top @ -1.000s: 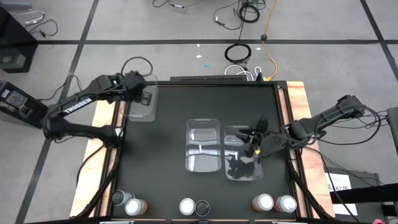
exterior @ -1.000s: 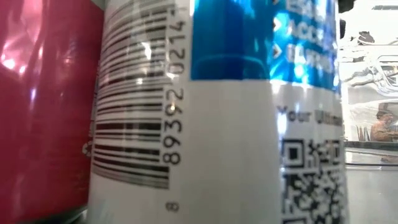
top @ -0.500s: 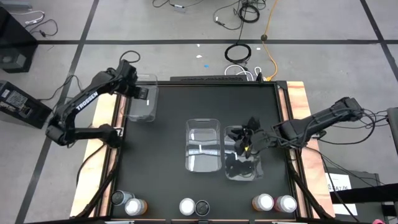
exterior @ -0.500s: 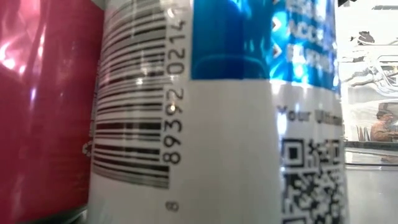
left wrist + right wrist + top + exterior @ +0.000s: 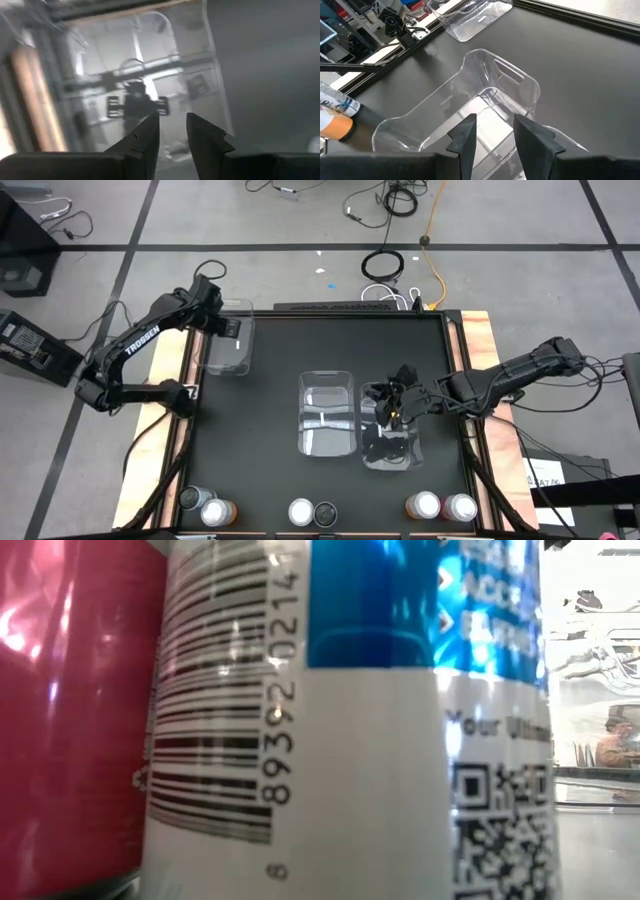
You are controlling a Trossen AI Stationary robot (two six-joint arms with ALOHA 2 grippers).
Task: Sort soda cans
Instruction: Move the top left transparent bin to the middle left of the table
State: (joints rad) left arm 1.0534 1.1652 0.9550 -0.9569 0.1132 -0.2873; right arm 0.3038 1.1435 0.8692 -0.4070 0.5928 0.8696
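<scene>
My left gripper (image 5: 232, 330) hangs over the clear bin (image 5: 228, 345) at the far left corner of the table (image 5: 260, 420); in the left wrist view its fingers (image 5: 150, 132) stand a narrow gap apart with nothing between them, only the bin's clear floor beyond. The middle bin (image 5: 327, 412) sits near the table's centre and shows no can inside, in either the high view or the right wrist view. Just right of it, my right gripper (image 5: 393, 402) hovers over the third bin (image 5: 392, 435); its fingers (image 5: 467, 135) are likewise parted by a small gap and hold nothing. I cannot say for sure that this third bin is empty, since the gripper and its shadow cover much of it from above, but no can shows there. All six soda cans stand in a row along the near edge: a dark-topped can (image 5: 188, 498) and an orange-sided can (image 5: 216, 511) at the left, a silver-topped can (image 5: 301, 512) and a dark can (image 5: 325, 512) in the middle, two red/pink cans (image 5: 423, 505) at the right. The low view is blocked by two cans pressed close to the lens, so it adds little. My judgement: sorting has not begun; no can is in any bin, all six are left to be picked and placed, and neither gripper is near the row.
</scene>
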